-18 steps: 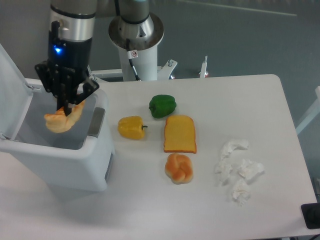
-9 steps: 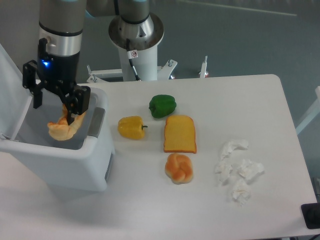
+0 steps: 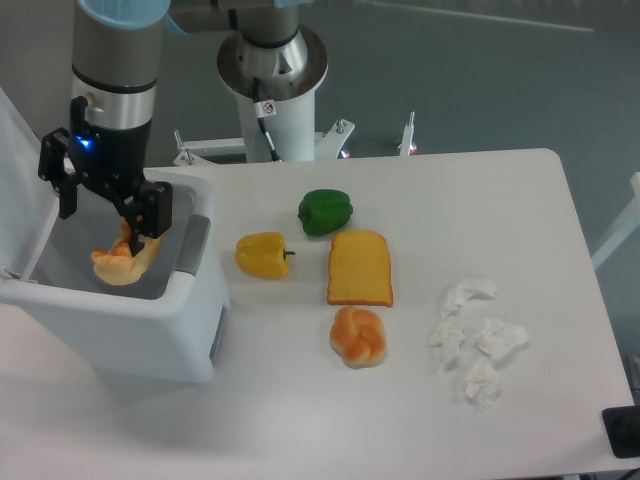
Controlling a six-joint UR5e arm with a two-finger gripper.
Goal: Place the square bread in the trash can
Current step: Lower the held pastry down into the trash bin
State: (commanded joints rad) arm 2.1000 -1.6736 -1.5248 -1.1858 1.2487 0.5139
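Trouble, if it comes, starts at the left. The bin (image 3: 150, 330) stands on the desk (image 3: 520, 200) with its lid (image 3: 25, 190) swung up and back, and the tool (image 3: 105, 205) hangs over the opening with its fingers apart. A pale croissant piece (image 3: 122, 262) sits just under them, still hanging on the right finger. From where I stand it looks low in the mouth of the bin, so it should drop in; if it stays on the finger it could ride back out when the arm lifts.

Moving right, a yellow pepper (image 3: 263, 254) and a green pepper (image 3: 325, 211) lie between the bin and the bread (image 3: 360, 267), which is flat on the desk, untouched, well apart from the bin. The green pepper nearly touches its top edge, and a bun (image 3: 358, 336) sits just below its bottom edge. My worry is the pick: a flat slice gives two fingers little to close on, and coming down crowded like that, they may nudge the pepper or bun, or grab the wrong item.

Crumpled tissues (image 3: 475, 340) lie farther right, out of the way.
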